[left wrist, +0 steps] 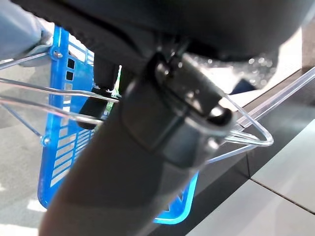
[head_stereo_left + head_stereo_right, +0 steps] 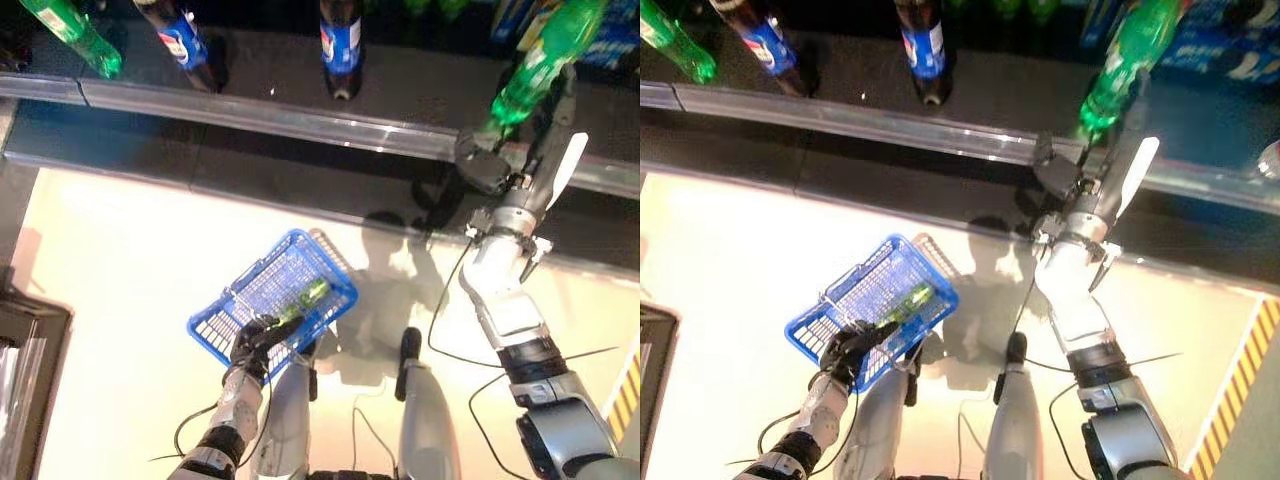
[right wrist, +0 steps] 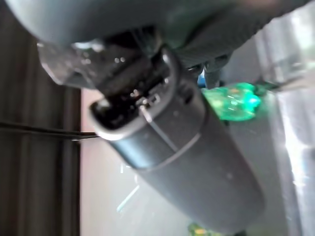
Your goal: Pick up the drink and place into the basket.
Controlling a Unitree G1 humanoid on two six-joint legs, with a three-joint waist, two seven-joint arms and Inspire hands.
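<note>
A green drink bottle stands on the dark shelf at the upper right. My right hand is raised at its base, fingers straight along the bottle's side and the dark thumb spread off to the left, so it is open. The right wrist view shows the bottle's green base just past the thumb. My left hand is shut on the wire handles of the blue basket, held low in front of me. Another green bottle lies inside the basket.
The shelf's front edge runs across the top. Dark cola bottles with blue labels and a green bottle stand on it further left. Blue packs are at the far right. A yellow-black stripe marks the floor.
</note>
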